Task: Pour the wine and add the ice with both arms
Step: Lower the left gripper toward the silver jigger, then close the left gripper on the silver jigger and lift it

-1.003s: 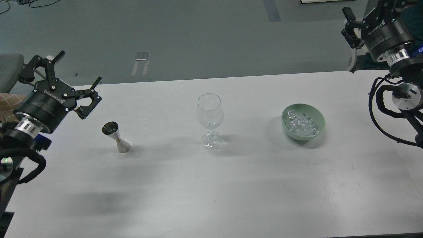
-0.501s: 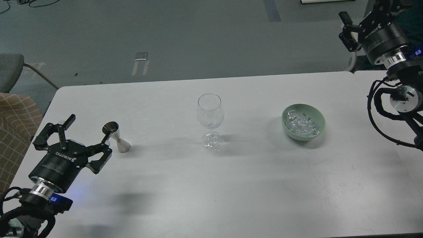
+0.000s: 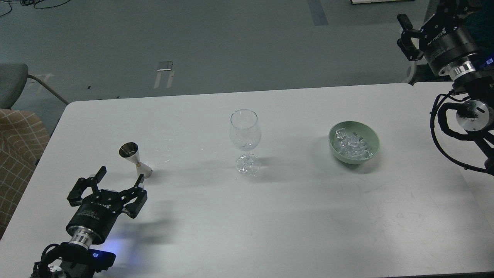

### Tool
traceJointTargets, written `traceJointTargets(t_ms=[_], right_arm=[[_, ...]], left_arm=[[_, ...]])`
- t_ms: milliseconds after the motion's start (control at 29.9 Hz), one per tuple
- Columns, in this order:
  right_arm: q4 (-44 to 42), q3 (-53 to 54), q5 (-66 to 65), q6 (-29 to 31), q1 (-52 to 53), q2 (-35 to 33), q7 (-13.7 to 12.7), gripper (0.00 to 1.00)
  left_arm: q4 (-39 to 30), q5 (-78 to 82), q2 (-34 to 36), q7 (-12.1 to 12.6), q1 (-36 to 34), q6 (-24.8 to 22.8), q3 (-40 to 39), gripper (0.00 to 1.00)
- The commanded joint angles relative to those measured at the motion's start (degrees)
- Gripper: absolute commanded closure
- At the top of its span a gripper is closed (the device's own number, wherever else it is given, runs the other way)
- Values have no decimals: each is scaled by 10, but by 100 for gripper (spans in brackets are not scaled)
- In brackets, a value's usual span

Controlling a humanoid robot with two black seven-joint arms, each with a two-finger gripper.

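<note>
White surface [image 3: 270, 216]: empty wine glass [image 3: 245, 135] centre, ice [image 3: 352, 145] in green bowl [image 3: 372, 148] at right, steel jigger [image 3: 136, 158] at left. L gripper [image 3: 120, 177] near jigger, fingers wide, likely to grasp. R gripper [image 3: 407, 36] raised far right, fingers unclear.

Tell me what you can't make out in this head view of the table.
- Right gripper: fingers dark and partly cut off by the top edge, so open or shut is unclear.
- Jigger: whether it holds liquid is too small to tell; the left gripper overlaps its base.
- Ice in the green bowl: count unclear, lumps blend together.
</note>
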Motion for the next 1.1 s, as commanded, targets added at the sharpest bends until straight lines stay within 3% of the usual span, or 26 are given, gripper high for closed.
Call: traceJointTargets(t_ms=[0,401,1070], right_arm=[[0,0,0,0,1,1,0,0],[1,-13,0,-3,2,-3,0,0],[-2,-14,0,-3,3,0,0,0]], left_arm=[[21,1,-5,-7,-14,1,-2,2],[114,51,-25,-24,-114,21,-26,2],[161,79,-25,-25,-149,18,-24,2]])
